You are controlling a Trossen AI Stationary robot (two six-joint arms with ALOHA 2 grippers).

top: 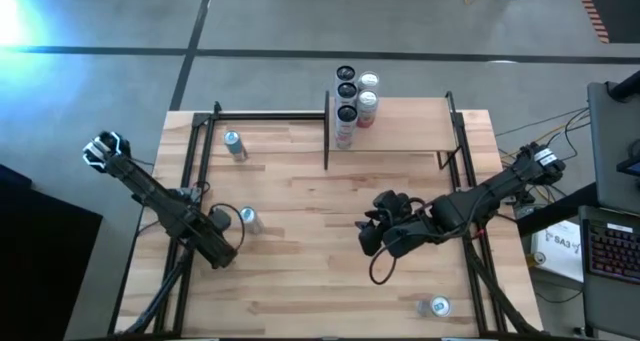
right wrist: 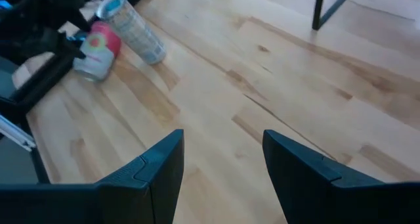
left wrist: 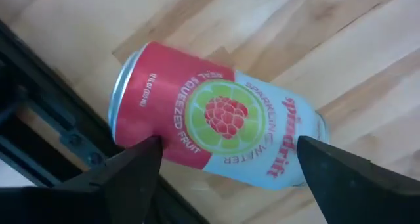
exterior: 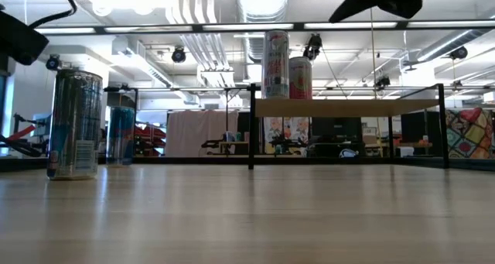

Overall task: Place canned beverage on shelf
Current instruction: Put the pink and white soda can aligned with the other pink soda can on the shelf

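A red and pale blue can [left wrist: 220,115] lies on its side on the tabletop near the left edge [top: 248,219]. My left gripper [left wrist: 228,145] is open and hovers just over and beside it [top: 225,224], pointing down, touching nothing. A second can [top: 235,146] stands farther back. The shelf [top: 410,131] is at the far edge and carries several cans [top: 347,93] at its left end. My right gripper [right wrist: 223,155] hangs open and empty over the table's middle [top: 372,239].
One more can [top: 435,306] stands near the front right corner. Black metal rods [top: 327,131] frame the shelf and run along the table's left [top: 190,171] and right sides. Bare wood lies between the two arms [top: 310,221].
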